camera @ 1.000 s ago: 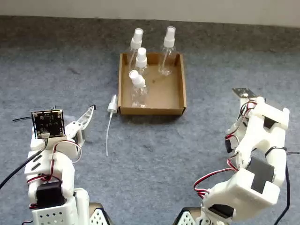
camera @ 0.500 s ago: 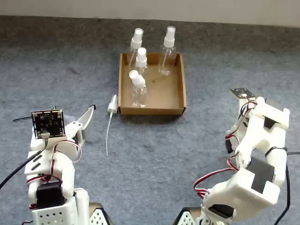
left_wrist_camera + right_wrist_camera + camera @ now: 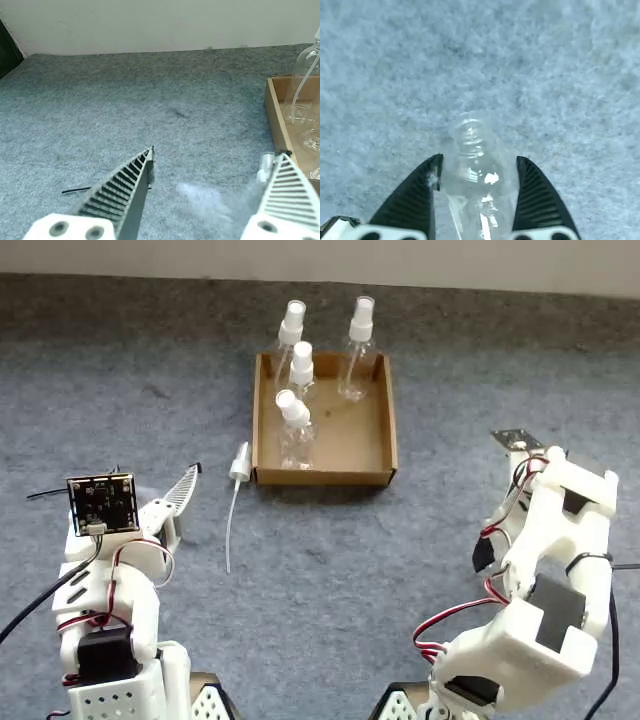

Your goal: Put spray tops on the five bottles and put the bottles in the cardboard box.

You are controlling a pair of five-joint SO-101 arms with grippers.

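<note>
The right gripper [image 3: 479, 161] was closed on a clear, uncapped bottle [image 3: 470, 134]. Its two black fingers [image 3: 415, 195] pressed against the bottle's sides, and the threaded neck stuck out past the fingertips over the grey carpet [image 3: 560, 60]. In the high view the right arm [image 3: 548, 570] stood folded at the table's right side, well apart from the cardboard box [image 3: 325, 477].

The left gripper [image 3: 218, 152] was wide open, its ribbed white fingers [image 3: 125, 185] spread with bare carpet between them. One fingertip hung just beside the white head of a loose spray top [image 3: 264, 165]. In the high view that spray top [image 3: 239, 462] lay on the carpet close to the box's front left corner. Its thin dip tube [image 3: 230, 530] trailed back towards the arms. The left gripper [image 3: 185, 490] sat near it, on the side away from the box.

Inside the box, four clear bottles stood upright with white spray tops on: one near the front left [image 3: 296, 435], one behind it [image 3: 301, 370], one at the back left corner [image 3: 290, 330] and one at the back right [image 3: 358, 350]. The left wrist view caught the box's near wall [image 3: 274, 110] and the bases of three of those bottles [image 3: 300, 85].
</note>
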